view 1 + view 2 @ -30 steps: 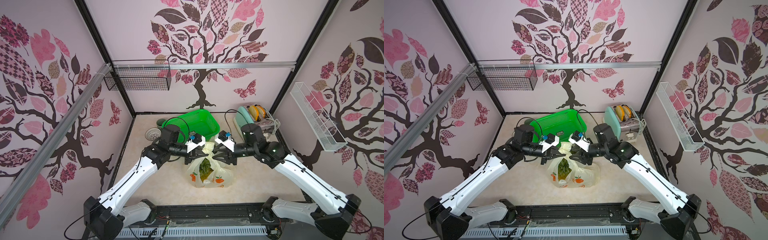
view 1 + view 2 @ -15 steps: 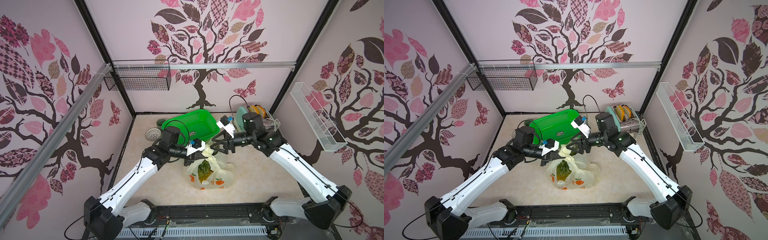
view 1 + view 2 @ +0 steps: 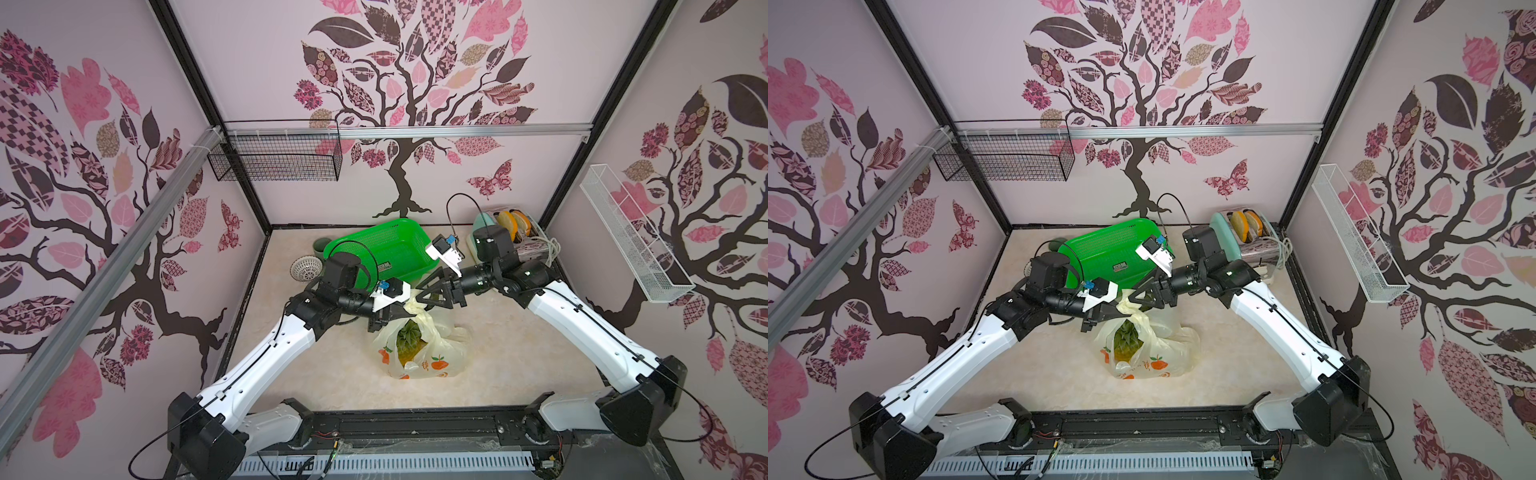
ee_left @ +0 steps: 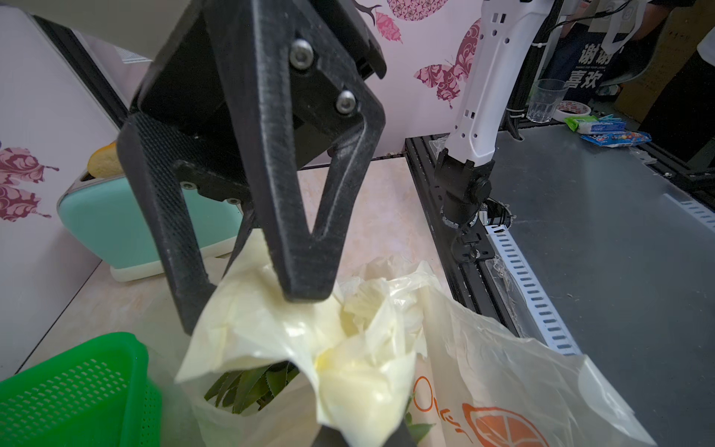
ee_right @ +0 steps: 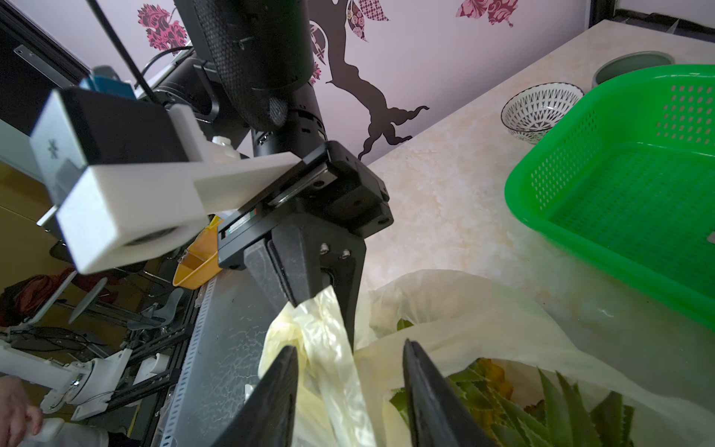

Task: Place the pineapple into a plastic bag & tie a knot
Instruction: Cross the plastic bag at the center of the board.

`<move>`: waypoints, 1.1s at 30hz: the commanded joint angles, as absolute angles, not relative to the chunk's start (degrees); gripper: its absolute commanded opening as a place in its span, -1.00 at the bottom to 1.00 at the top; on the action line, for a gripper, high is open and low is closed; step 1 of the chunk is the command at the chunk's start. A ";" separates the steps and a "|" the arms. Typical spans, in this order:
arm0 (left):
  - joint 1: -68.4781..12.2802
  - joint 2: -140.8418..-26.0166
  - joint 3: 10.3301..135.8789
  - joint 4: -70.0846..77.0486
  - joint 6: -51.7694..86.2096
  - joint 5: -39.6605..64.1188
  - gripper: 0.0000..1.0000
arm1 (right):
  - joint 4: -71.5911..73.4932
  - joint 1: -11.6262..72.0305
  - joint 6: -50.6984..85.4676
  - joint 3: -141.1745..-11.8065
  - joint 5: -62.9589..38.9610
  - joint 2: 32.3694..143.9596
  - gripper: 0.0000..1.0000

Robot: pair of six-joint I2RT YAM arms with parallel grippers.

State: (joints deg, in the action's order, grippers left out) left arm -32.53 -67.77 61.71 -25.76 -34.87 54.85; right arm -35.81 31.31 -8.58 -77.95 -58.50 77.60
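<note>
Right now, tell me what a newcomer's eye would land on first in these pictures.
The pale-yellow plastic bag mid-table, a pineapple showing through its open mouth. Just above it the two hands meet: the left hand is shut on a twisted bag handle, the right hand open beside it. Behind them sits a bright green basket.

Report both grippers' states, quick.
Left gripper: shut on a handle of the plastic bag.
Right gripper: open, jaws either side of bag plastic, not clamping.

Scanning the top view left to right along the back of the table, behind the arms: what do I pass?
From the left: small white patterned bowl → green perforated plastic basket → mint-green toaster holding bread slices.
</note>
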 commanded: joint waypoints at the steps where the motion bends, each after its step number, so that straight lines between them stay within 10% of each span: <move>1: -32.69 -68.30 62.93 -24.44 -34.56 56.16 -1.00 | -35.34 31.55 -9.17 -78.65 -60.58 77.68 -0.20; 7: -32.74 -68.73 63.11 -23.66 -33.00 55.31 -1.00 | -34.90 31.55 -9.78 -78.23 -60.73 77.74 -1.00; 23: -32.71 -62.18 59.39 -20.11 -26.10 47.41 0.56 | -33.93 31.62 -10.06 -75.84 -58.38 76.38 -1.00; 33: -32.84 -59.70 59.14 -19.11 -24.16 54.25 0.69 | -34.38 31.60 -10.20 -75.62 -57.35 76.11 -1.00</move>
State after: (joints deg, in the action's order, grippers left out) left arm -32.69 -60.42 59.83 -19.77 -25.47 50.61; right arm -34.24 31.33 -9.50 -75.57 -57.87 77.62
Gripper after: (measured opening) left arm 0.843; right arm 0.046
